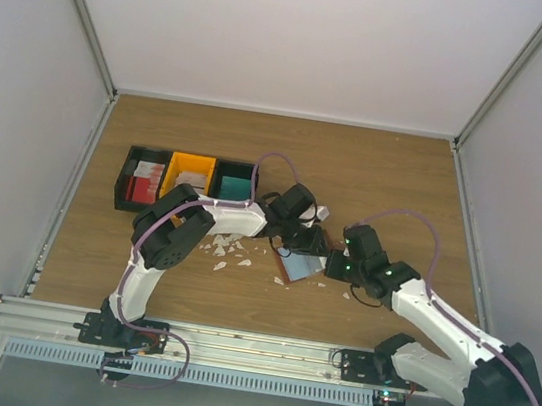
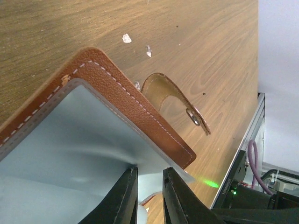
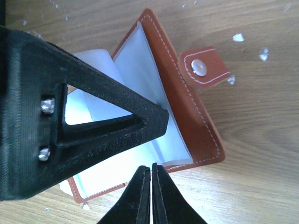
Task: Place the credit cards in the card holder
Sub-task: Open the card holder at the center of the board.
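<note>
Your holder (image 1: 300, 265) lies open on the table (image 1: 405, 182), about the middle and a little to the near side, between the two claws. From the right wrist you see its brown leather cover (image 3: 187, 116) spread flat, pale blue sleeves (image 3: 140, 60) fanned up from it, and the strap (image 3: 203, 67) with its snap lying out to one side on the wood. Your left claw (image 1: 298, 229) reaches in from the far-left side. In its own view the fingers (image 2: 126, 196) stand close together with a pale sleeve running down into the narrow gap (image 2: 149, 175), so it looks pinched on a sleeve of the holder. Your right claw (image 1: 335, 263) is just right of the holder. Its fingers (image 3: 161, 196) are pressed together, only a thin slit between them, with the tips (image 3: 152, 168) at the holder's edge and nothing that you can make out held there. The cards (image 1: 142, 185) are well apart from the holder, in three bins in a row at the far left. The left black bin (image 1: 122, 182) holds red and white-pink cards, the orange bin (image 1: 193, 162) holds a whitish card, and the right black bin (image 1: 251, 182) holds a teal card (image 1: 236, 188). White scraps (image 1: 229, 250) lie on the wood just left of the holder, near the left arm.
</note>
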Tool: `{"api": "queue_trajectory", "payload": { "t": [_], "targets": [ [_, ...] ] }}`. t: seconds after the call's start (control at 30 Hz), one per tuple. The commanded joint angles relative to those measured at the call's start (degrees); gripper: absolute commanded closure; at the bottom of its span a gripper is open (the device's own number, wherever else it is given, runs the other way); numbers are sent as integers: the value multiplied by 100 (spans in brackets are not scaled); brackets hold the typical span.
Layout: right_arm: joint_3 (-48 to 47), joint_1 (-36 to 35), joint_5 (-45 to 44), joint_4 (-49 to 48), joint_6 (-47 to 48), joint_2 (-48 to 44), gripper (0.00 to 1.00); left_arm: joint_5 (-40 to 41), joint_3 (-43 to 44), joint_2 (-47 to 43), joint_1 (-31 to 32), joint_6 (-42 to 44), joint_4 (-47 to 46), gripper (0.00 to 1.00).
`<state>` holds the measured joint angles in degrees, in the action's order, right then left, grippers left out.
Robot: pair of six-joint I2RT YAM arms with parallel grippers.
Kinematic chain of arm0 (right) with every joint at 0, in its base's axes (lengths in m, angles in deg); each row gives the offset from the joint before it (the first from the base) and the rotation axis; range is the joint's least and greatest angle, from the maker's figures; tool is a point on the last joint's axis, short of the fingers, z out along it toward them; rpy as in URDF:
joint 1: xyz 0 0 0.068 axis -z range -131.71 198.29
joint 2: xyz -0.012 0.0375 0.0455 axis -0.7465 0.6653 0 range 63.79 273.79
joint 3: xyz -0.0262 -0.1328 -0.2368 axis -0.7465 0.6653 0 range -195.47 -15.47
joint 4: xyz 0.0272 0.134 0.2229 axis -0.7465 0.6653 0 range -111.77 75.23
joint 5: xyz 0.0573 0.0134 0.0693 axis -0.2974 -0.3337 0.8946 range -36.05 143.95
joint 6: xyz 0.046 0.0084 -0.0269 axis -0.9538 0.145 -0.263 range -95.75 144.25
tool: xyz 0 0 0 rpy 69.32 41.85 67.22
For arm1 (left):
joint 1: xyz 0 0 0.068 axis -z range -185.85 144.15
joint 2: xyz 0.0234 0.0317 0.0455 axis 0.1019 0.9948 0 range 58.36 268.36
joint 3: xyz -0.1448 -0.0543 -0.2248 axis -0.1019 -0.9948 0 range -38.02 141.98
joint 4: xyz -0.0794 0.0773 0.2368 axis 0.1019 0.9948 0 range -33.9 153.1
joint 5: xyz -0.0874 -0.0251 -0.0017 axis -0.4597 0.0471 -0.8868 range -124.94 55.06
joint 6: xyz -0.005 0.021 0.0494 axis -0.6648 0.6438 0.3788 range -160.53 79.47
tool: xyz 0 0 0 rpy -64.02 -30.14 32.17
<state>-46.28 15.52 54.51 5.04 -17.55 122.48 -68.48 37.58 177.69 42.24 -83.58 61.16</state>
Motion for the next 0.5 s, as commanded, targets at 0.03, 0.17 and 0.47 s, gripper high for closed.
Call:
{"api": "queue_trajectory", "payload": {
  "t": [0.03,0.17,0.47],
  "targets": [
    [199,102,313,-712,183,460,95,52,113,-16,42,20,-9,83],
    [272,256,265,-1036,261,740,96,41,109,-74,42,46,68,83],
    [486,447,51,-1329,348,1193,96,789,-438,-964,58,173,312,77]
  ]
}}
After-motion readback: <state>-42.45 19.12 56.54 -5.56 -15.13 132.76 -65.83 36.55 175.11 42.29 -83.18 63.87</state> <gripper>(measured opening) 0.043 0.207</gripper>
